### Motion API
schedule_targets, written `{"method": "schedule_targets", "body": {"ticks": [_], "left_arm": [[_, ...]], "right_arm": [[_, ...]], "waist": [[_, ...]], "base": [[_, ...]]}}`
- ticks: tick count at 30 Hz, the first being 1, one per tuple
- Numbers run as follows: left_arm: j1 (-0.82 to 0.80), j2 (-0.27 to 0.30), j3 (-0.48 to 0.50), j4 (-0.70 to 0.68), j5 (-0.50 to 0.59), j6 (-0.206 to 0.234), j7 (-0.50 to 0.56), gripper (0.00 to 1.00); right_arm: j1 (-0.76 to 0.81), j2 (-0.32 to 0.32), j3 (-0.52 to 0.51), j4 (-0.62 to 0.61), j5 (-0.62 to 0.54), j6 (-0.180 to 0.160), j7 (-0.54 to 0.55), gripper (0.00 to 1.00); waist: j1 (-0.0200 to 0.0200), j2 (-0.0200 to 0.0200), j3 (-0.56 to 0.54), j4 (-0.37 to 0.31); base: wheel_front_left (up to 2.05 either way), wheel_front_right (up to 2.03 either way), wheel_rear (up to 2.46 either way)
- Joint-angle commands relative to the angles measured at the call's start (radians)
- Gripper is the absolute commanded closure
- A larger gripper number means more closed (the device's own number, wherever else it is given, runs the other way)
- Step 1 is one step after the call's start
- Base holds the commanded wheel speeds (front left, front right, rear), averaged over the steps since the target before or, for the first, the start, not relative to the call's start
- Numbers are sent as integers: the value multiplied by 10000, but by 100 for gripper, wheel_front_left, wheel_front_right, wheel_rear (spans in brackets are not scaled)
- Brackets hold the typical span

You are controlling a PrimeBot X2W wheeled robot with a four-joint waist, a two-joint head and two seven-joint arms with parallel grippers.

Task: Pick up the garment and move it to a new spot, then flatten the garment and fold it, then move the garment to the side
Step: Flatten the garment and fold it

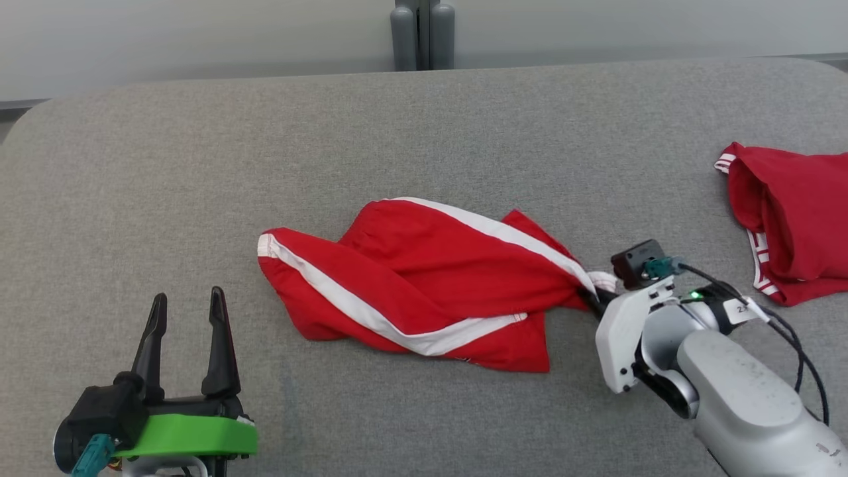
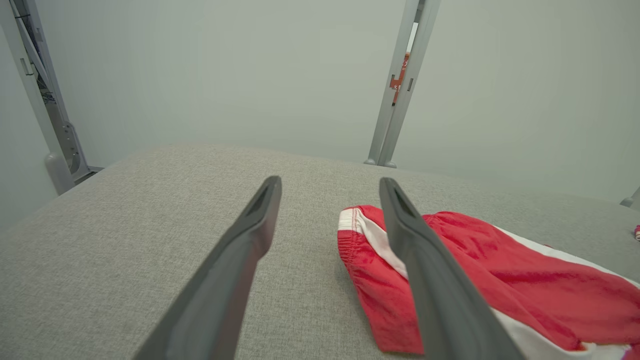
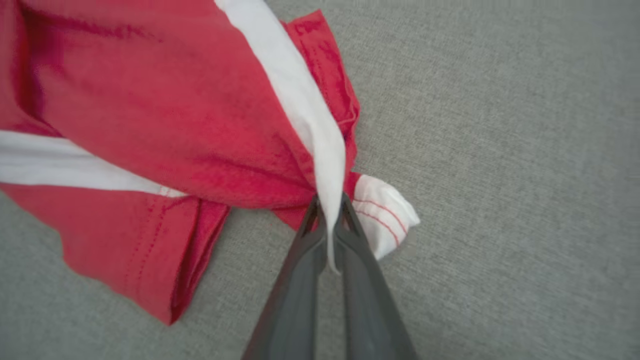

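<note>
Here's the grey padded table (image 1: 424, 132), and the red garment (image 1: 424, 285) with its white stripes lies crumpled in the middle, a little toward the robot. The right gripper (image 1: 591, 296) is in at the garment's right-hand end. From the head view that's about all you get, because the pale wrist housing (image 1: 619, 331) covers most of the fingers and the grip is hard to read there.

Over to the right wrist view, and it's plain. Both dark fingers are pressed together with the white stripe (image 3: 320, 130) pinched between them right at the tips, cloth bunching into the pinch. Just beside the tips sits a small white hem corner (image 3: 387, 217) with red stitching, against the right-hand finger of that view, a detail the head view barely hints at. Whether that pinched end is off the table, I can't say from these angles.

Now the left gripper (image 1: 188, 296): low at the front left, fingers spread wide, nothing between them, well clear of the cloth. Its own wrist view looks across the table and catches the garment's left end, a gathered red edge with a white band (image 2: 357, 225), partly behind one finger. The head view adds a second red garment (image 1: 792, 222) at the table's right edge, apart from everything.
</note>
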Motion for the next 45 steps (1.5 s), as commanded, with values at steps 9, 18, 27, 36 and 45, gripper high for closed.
{"method": "schedule_targets", "body": {"ticks": [9, 18, 27, 36, 45], "left_arm": [[-326, 13, -109, -124, -100, 20, 3, 0], [-925, 14, -624, -167, -232, -75, 3, 0], [-1429, 14, -1015, -329, -302, -36, 3, 0], [-951, 13, -556, -341, 18, 41, 1, 0], [-418, 15, -272, -235, -16, 16, 1, 0]], "right_arm": [[-1463, -510, -849, 193, -513, -19, -156, 100], [-3635, -416, -1350, 1579, -881, -20, 32, 100], [-4997, 116, -1819, 3344, -1728, -20, -1028, 0], [-4146, 105, -1878, 3190, -1441, -20, -2103, 0], [-1495, -111, -1876, -87, -796, -19, -1919, 0]], "waist": [[0, 0, 320, 307], [0, 0, 966, 1121], [0, 0, 1588, 1778], [0, 0, 878, 1249], [0, 0, 159, 353]], "base": [[0, 0, 0], [0, 0, 0], [0, 0, 0], [0, 0, 0], [0, 0, 0]]}}
